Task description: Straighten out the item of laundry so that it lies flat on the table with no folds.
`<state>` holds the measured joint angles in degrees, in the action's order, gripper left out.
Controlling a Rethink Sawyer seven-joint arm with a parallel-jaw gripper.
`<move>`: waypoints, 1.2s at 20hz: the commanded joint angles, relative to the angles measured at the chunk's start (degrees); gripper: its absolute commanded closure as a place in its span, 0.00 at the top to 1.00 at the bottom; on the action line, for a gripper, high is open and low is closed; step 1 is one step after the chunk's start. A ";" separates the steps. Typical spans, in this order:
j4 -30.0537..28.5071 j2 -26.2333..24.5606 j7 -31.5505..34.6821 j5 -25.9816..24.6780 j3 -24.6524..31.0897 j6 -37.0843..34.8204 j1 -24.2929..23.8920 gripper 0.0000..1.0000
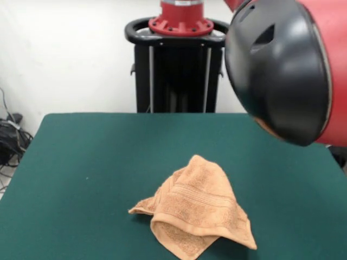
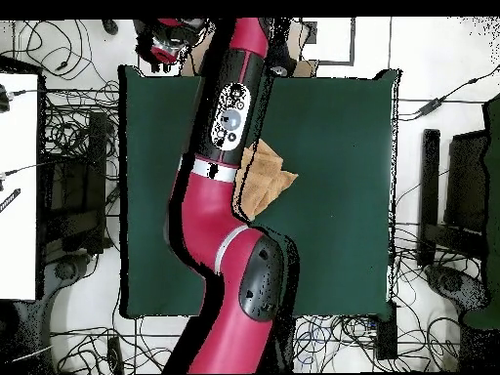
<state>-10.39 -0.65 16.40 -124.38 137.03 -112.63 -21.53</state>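
Observation:
The light orange-tan towel (image 1: 195, 216) lies crumpled on the dark green table (image 1: 81, 162), toward the near middle. Its corners are folded over and a woven band shows across the top layer. In the overhead view the towel (image 2: 266, 176) sits near the table's (image 2: 342, 146) middle, and its left part is hidden under my red arm (image 2: 229, 117). The arm reaches across the table, and its end with the gripper (image 2: 164, 45) is past the near edge, away from the towel. A large black and red arm joint (image 1: 287, 65) fills the front view's upper right.
The black pedestal (image 1: 179, 70) stands behind the table. Cables (image 1: 11, 135) lie on the floor at the left. In the overhead view a white desk (image 2: 20, 186) is at the left, black equipment (image 2: 459, 195) at the right, and cables all round.

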 commanded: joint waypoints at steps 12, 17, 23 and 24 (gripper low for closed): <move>-30.23 0.55 56.43 40.67 -31.50 -2.17 -14.83 1.00; -35.20 2.09 62.29 46.29 -36.28 0.61 -15.74 1.00; -38.11 3.79 63.78 49.74 -41.74 6.14 -16.34 1.00; -38.91 4.13 64.32 50.24 -42.54 6.98 -16.58 1.00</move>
<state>-42.98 2.11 69.33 -75.85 110.79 -112.75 -39.37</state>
